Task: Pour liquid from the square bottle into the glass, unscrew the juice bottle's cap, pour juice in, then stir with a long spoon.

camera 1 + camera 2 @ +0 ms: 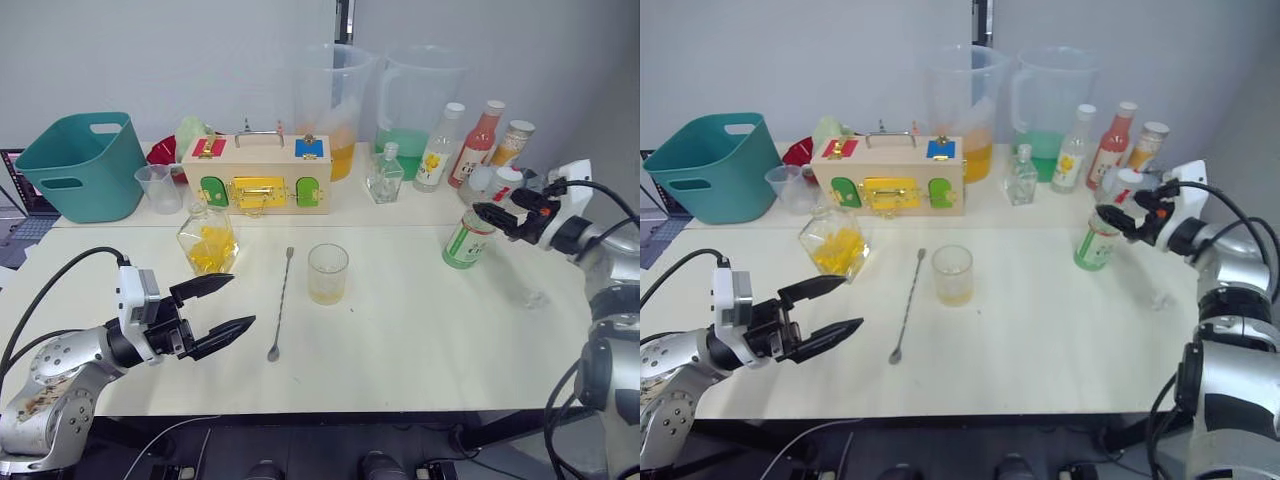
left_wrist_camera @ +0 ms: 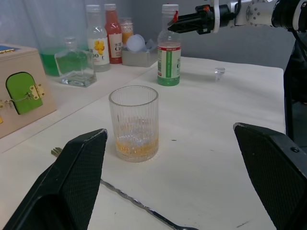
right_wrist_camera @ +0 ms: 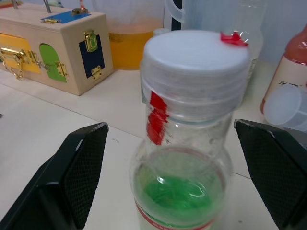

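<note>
At 3 o'clock from the glass (image 1: 328,273), the juice bottle (image 1: 466,240) stands capped; the right gripper (image 3: 175,143), open, brackets its neck. Left gripper (image 1: 220,305) idles open.

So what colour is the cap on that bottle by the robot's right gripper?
The cap is white with a small red mark, clearest in the right wrist view.

The slim clear plastic juice bottle with green-and-white label (image 3: 184,158) is cut off below its shoulder in the right wrist view. The thin silver long spoon (image 2: 144,207) runs behind a black left gripper finger (image 2: 62,187). A small clear object (image 1: 536,298) on the table is too small to identify.
</note>
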